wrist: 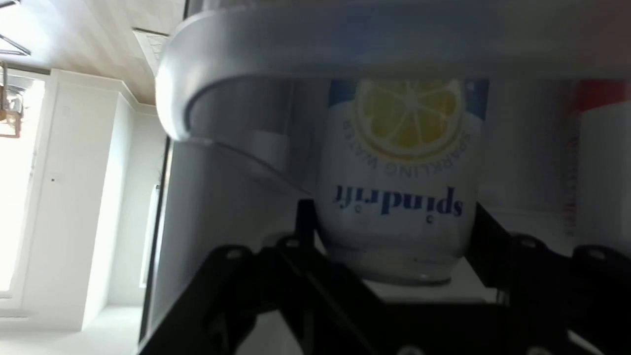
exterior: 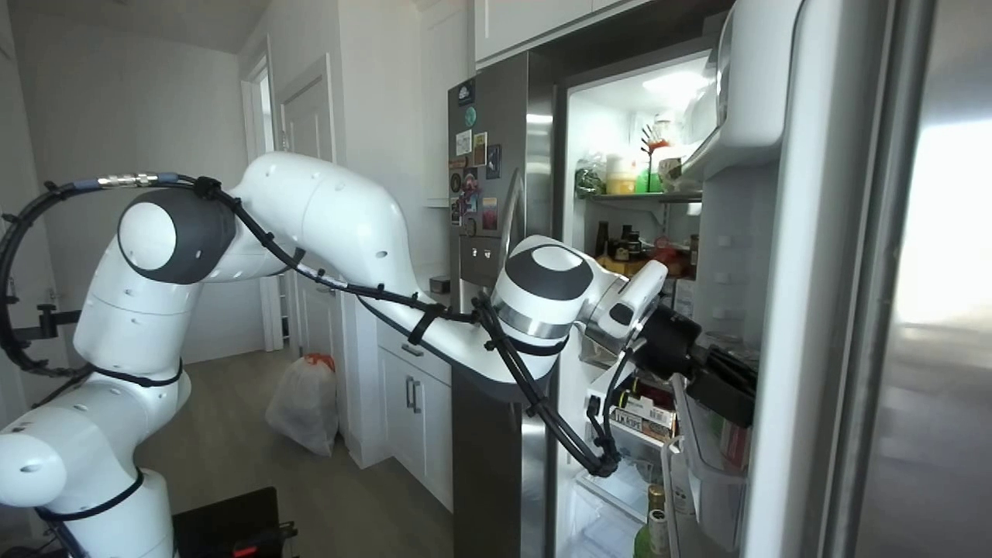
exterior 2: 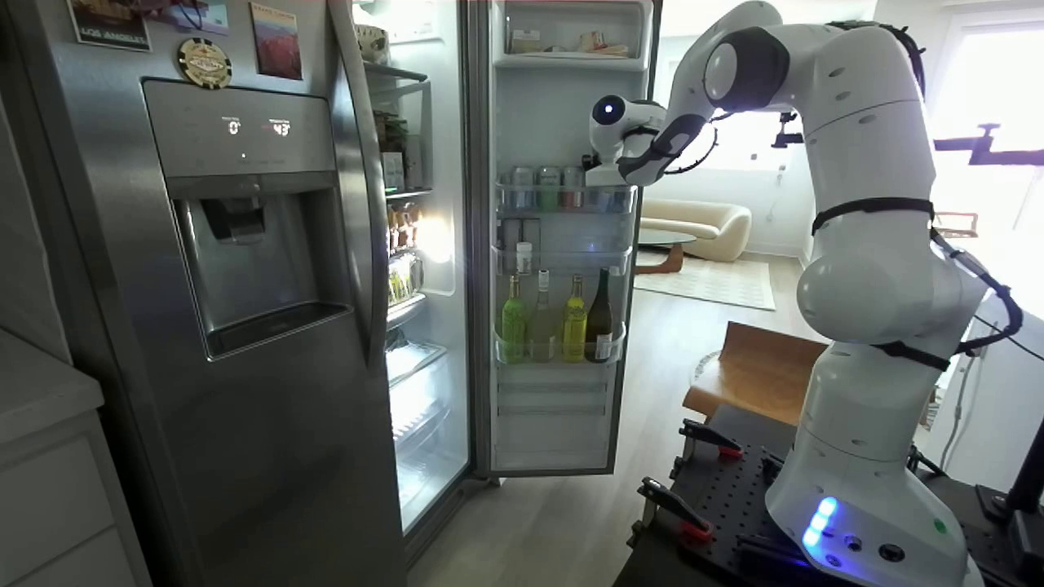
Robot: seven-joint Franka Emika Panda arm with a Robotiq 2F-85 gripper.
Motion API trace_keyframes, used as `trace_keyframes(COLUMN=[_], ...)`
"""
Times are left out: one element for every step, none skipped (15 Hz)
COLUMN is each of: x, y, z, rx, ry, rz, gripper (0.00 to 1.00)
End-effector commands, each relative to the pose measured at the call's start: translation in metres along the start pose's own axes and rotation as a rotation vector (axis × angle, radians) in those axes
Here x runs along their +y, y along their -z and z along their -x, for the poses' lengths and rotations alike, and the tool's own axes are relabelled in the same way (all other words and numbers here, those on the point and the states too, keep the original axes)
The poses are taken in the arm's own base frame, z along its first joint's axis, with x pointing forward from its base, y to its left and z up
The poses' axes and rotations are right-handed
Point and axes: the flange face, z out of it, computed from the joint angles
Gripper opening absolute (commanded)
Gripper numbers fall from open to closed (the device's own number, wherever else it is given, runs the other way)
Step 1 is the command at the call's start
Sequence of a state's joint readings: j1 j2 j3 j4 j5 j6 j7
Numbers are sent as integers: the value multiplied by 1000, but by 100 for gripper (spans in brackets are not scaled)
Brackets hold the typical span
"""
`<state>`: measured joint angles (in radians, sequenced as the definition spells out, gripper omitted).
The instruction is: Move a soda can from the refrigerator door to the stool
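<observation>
The soda can (wrist: pixel 399 177), white and blue with a lemon slice, shows upside down in the wrist view. It is in a clear bin (wrist: pixel 345 42) of the refrigerator door (exterior 2: pixel 563 448), which also shows in an exterior view (exterior: pixel 818 310). My gripper (wrist: pixel 394 224) has a black finger on each side of the can near its silvery rim, both seemingly touching it. The can looks slightly tilted. In an exterior view the gripper (exterior: pixel 725 387) points down into the door bin. The held can is hidden or not distinct in both exterior views. No stool is clearly identifiable.
Another can (wrist: pixel 604 162), red and white, stands beside the held one. Several cans (exterior 2: pixel 548 187) share the bin, and bottles (exterior 2: pixel 574 322) stand in a lower bin. The bin's front wall borders the can. A brown seat (exterior 2: pixel 758 375) stands beyond the robot's black table (exterior 2: pixel 718 489).
</observation>
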<state>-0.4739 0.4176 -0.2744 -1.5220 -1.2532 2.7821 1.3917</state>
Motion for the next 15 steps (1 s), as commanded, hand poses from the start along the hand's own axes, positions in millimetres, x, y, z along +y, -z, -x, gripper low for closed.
trace_keyframes(x=[0, -1, -1, -2, -2, -2, -1, 0, 0, 2, 3, 6, 8, 11, 14], y=[22, 26, 31, 36, 42, 47, 53, 59, 64, 71, 76, 82, 89, 95, 102], z=[-25, -29, -33, -38, -42, -46, -51, -55, -59, -63, -67, -71, -74, -75, -77], rx=[75, 88, 102, 117, 130, 144, 159, 173, 187, 202, 218, 233, 247, 252, 263], ry=[-29, -33, -35, -40, -42, -48, -51, -56, -60, -64, -67, -71, -74, -73, -75], rz=[-43, -51, -58, -64, -69, -74, -77, -82, -84, -88, -90, -93, -96, -97, -99], gripper=[47, 47, 47, 47, 47, 47, 47, 47, 47, 47, 47, 47, 47, 47, 47])
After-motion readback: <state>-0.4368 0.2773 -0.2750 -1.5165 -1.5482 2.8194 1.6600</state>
